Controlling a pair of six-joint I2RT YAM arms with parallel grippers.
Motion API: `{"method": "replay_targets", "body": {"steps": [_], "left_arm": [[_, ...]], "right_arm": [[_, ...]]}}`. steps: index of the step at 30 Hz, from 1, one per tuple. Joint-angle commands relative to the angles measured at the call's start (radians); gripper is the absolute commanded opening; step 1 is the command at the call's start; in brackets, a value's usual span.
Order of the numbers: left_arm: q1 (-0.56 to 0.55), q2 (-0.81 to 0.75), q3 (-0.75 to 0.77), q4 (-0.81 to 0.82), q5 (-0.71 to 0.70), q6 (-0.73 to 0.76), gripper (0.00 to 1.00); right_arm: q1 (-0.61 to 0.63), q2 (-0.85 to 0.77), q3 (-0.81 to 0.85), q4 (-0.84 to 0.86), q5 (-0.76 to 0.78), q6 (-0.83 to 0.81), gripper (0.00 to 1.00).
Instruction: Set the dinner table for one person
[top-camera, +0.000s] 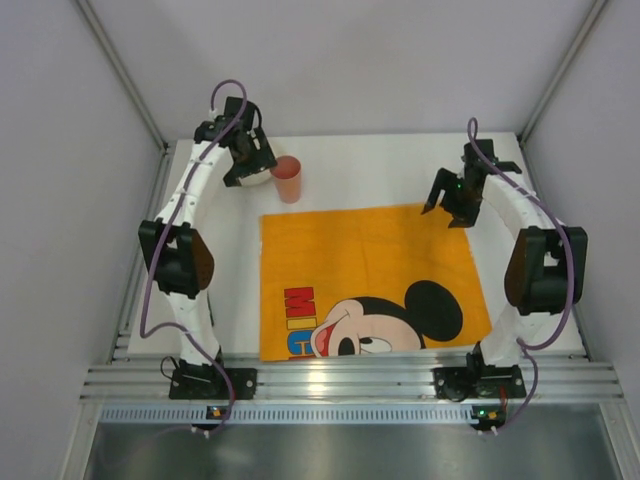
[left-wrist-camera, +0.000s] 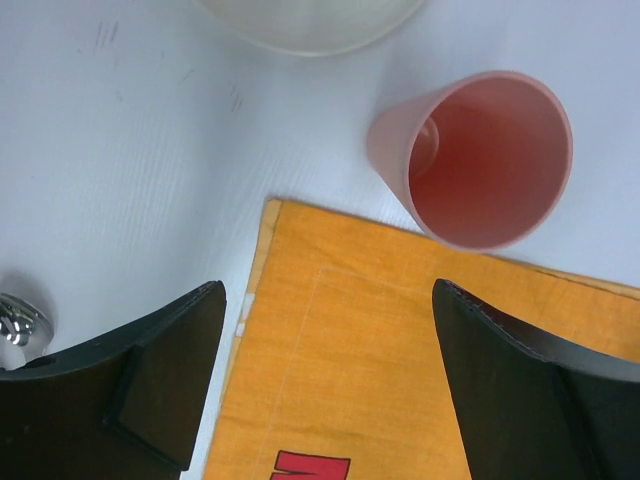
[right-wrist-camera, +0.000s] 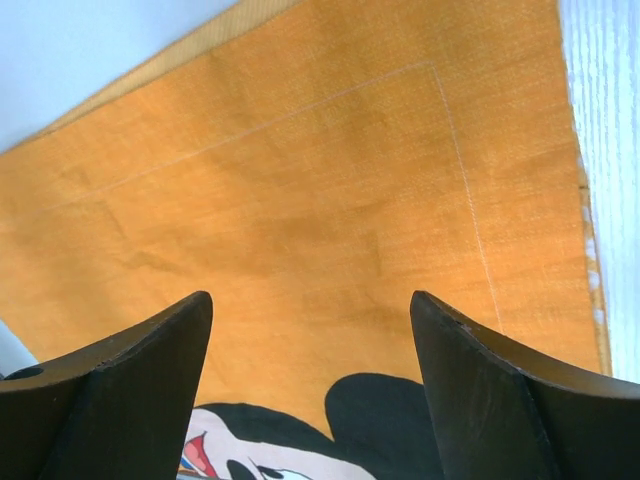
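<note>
The white dinner table (top-camera: 380, 165) carries an orange Mickey Mouse cloth (top-camera: 370, 275) spread flat near its front. A pink cup (top-camera: 288, 178) stands upright just beyond the cloth's far left corner, and a pale bowl (top-camera: 258, 178) lies partly under my left gripper (top-camera: 245, 160). That gripper is open and empty, hovering above the cloth's corner (left-wrist-camera: 400, 350) with the cup (left-wrist-camera: 485, 160) ahead and to its right. My right gripper (top-camera: 450, 210) is open and empty above the cloth's far right corner (right-wrist-camera: 300, 200).
A small shiny metal object (left-wrist-camera: 20, 320) shows at the left edge of the left wrist view, mostly hidden by the finger. Grey walls close in the table on three sides. A metal rail (top-camera: 350, 380) runs along the front.
</note>
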Motion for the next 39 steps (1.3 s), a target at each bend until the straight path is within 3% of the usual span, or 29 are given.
{"method": "replay_targets", "body": {"steps": [1,9,12,15,16,18,22,27,32,39], "left_arm": [[0.007,0.035,0.023,0.107,0.040,0.037,0.89],[0.009,0.142,0.069,0.187,0.079,0.033,0.86],[0.009,0.193,0.098,0.213,0.080,0.040,0.79],[0.012,0.260,0.152,0.201,0.069,0.055,0.49],[0.014,0.274,0.166,0.199,0.079,0.060,0.27],[0.017,0.297,0.201,0.188,0.088,0.063,0.00],[-0.008,0.228,0.197,0.207,0.131,0.056,0.00],[-0.068,0.132,0.207,0.224,0.210,0.098,0.00],[-0.183,0.049,0.161,0.202,0.224,0.159,0.00],[-0.336,-0.063,0.088,0.170,0.189,0.204,0.00]], "right_arm": [[0.002,-0.021,0.015,-0.086,0.044,-0.043,0.80],[0.002,-0.127,-0.089,-0.099,0.071,-0.077,0.80],[0.002,-0.155,-0.130,-0.099,0.071,-0.080,0.80],[0.002,-0.170,-0.159,-0.099,0.070,-0.075,0.80],[0.002,-0.173,-0.163,-0.099,0.064,-0.074,0.79],[0.003,-0.178,-0.158,-0.101,0.058,-0.072,0.79],[0.034,-0.179,-0.072,-0.116,0.027,-0.089,0.78],[0.195,-0.138,0.254,-0.116,-0.094,-0.095,0.80],[0.319,0.020,0.588,-0.115,-0.168,-0.003,0.80],[0.382,0.128,0.675,-0.124,-0.091,0.017,0.78]]}}
